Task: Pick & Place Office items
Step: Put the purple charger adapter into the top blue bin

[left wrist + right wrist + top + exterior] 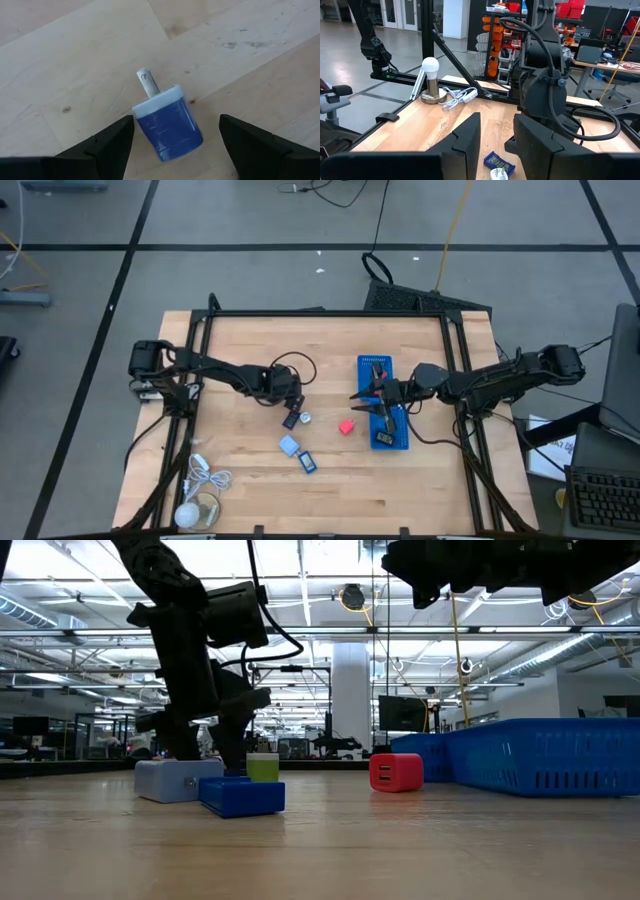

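My left gripper (291, 408) (175, 147) is open and points down at a small dark blue item with a pale cap and a short prong (169, 127) (291, 420). The item lies on its side on the table, and one finger stands on either side of it without touching. A pale grey-blue block (289, 445) (178, 780), a blue block (307, 463) (240, 795) and a red block (346, 426) (396, 772) rest on the wood. My right gripper (372, 394) (497, 142) hovers open and empty above the blue tray (397, 365), which holds black pieces (385, 438).
A coiled white cable with a round white lamp (198, 502) (431, 75) lies at the table's near left corner. A small round white piece (305, 418) sits beside the dark blue item. Black frame rails (320, 313) run along the table's edges. Bare wood lies between the red block and the near edge.
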`<state>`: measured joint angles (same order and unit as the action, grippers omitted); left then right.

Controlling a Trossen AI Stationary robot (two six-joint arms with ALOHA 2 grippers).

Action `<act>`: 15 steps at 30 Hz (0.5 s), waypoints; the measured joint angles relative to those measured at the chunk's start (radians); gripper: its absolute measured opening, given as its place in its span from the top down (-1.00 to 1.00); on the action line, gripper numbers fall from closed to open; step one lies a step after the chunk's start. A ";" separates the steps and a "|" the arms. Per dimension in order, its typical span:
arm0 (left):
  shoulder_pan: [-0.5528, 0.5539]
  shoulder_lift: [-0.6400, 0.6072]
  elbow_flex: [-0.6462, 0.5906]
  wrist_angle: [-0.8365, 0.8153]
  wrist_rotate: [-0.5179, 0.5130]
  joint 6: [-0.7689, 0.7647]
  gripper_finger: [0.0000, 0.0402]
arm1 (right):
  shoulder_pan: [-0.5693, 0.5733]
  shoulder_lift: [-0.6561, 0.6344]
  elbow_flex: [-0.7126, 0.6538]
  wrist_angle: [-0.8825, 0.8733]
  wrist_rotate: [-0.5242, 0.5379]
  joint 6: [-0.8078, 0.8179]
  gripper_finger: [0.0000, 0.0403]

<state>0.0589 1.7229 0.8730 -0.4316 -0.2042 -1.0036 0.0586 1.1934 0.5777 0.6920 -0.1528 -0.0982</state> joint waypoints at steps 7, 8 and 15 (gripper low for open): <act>0.002 0.001 -0.001 -0.027 0.007 0.030 -0.02 | 0.000 0.000 0.000 0.000 0.000 0.000 0.48; 0.002 0.002 -0.002 -0.034 0.000 0.044 0.08 | 0.000 0.000 0.000 0.000 0.000 0.000 0.48; 0.002 -0.004 -0.002 -0.026 -0.043 0.264 0.34 | 0.000 0.000 0.000 0.000 0.000 0.000 0.48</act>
<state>0.0609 1.7187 0.8711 -0.4576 -0.2473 -0.7401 0.0584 1.1934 0.5777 0.6915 -0.1525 -0.0978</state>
